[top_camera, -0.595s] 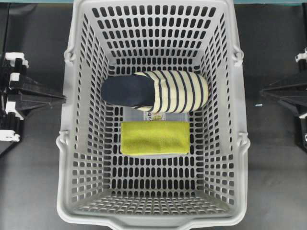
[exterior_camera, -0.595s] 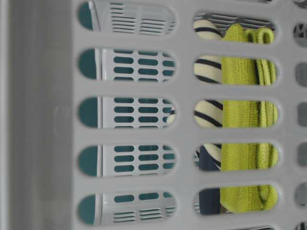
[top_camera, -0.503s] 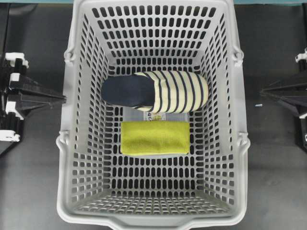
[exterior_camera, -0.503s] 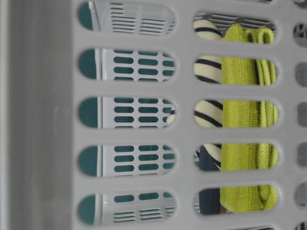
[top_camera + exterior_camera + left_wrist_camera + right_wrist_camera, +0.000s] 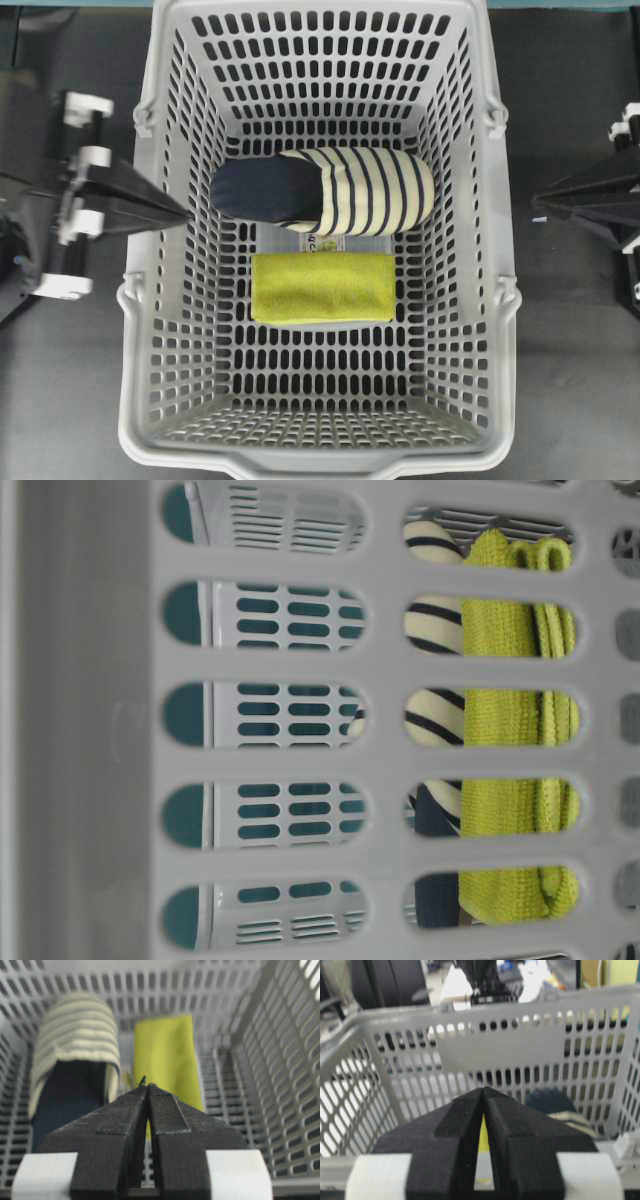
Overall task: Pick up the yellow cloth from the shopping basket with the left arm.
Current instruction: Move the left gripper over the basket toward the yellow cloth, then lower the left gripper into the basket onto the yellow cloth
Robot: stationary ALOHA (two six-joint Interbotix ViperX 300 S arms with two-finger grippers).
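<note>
The yellow cloth (image 5: pixel 322 287) lies flat and folded on the floor of the grey shopping basket (image 5: pixel 136 300), just in front of a cream-and-navy striped slipper (image 5: pixel 325 190). It also shows in the left wrist view (image 5: pixel 167 1055) and through the slots in the table-level view (image 5: pixel 510 760). My left gripper (image 5: pixel 185 212) is shut and empty, its tip over the basket's left rim, well above the cloth; in its wrist view (image 5: pixel 146 1083) the jaws meet at the tips. My right gripper (image 5: pixel 540 200) is shut and empty, outside the basket's right wall, as its wrist view (image 5: pixel 483 1090) shows.
The basket's tall perforated walls (image 5: pixel 285 1070) surround the cloth on all sides. A white label (image 5: pixel 320 243) lies on the floor between slipper and cloth. Dark table (image 5: pixel 570 380) flanks the basket on both sides.
My left gripper has moved to the right, from beside the basket to over its left rim. The right gripper, cloth and slipper have barely moved.
</note>
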